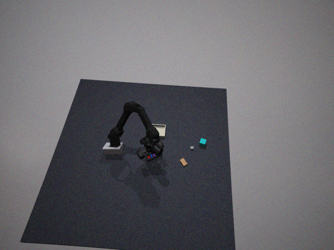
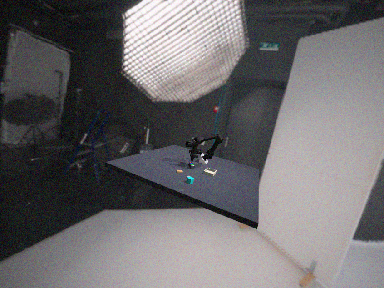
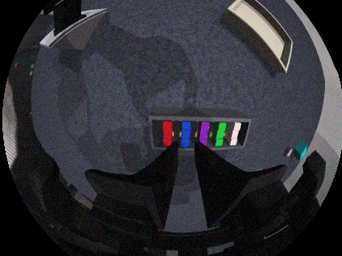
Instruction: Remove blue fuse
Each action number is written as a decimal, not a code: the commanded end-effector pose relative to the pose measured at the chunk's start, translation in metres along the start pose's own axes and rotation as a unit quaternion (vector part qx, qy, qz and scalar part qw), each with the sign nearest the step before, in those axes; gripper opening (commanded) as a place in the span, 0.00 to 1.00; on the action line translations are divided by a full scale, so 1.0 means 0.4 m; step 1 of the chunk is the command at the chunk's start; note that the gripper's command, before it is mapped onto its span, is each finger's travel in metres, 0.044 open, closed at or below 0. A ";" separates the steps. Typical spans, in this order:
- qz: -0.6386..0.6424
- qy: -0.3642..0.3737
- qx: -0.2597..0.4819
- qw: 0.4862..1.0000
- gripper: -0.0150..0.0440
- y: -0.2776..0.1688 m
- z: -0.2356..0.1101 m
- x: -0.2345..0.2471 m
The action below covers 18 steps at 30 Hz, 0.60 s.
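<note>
The fuse block (image 1: 151,157) (image 2: 191,165) (image 3: 154,125) lies on the dark mat and holds a row of red, blue, purple, green and white fuses. The blue fuse (image 3: 186,132) sits in its slot, second from the left in the wrist view, between the red fuse (image 3: 167,132) and the purple fuse (image 3: 203,132). My gripper (image 3: 186,146) (image 1: 149,150) hangs just above the block, lined up over the blue fuse. Its fingers stand a narrow gap apart with nothing between them. The cream tray (image 1: 159,125) (image 2: 209,171) (image 3: 258,29) stands apart, behind the block.
A teal cube (image 1: 203,141) (image 2: 189,180) (image 3: 301,150), a small grey cube (image 1: 192,147) and a flat orange block (image 1: 183,161) (image 2: 179,171) lie to the right of the fuse block. The arm's white base (image 1: 112,148) stands to the left.
</note>
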<state>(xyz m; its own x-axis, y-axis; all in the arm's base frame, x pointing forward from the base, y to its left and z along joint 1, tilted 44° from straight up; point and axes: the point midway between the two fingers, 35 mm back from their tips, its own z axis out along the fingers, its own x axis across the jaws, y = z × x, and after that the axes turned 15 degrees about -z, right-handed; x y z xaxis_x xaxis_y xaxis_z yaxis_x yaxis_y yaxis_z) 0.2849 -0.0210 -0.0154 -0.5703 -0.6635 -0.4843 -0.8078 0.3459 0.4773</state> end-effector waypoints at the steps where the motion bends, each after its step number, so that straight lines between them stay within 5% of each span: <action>1: 0.003 -0.002 -0.001 1.000 0.38 0.001 0.010 0.000; 18: 0.003 -0.003 -0.001 1.000 0.38 -0.001 0.045 -0.001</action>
<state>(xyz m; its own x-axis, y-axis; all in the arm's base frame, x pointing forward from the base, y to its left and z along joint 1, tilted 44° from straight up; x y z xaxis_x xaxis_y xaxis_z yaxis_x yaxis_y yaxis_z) 0.2835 -0.0097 -0.0276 -0.5703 -0.6630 -0.4849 -0.8076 0.3448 0.4784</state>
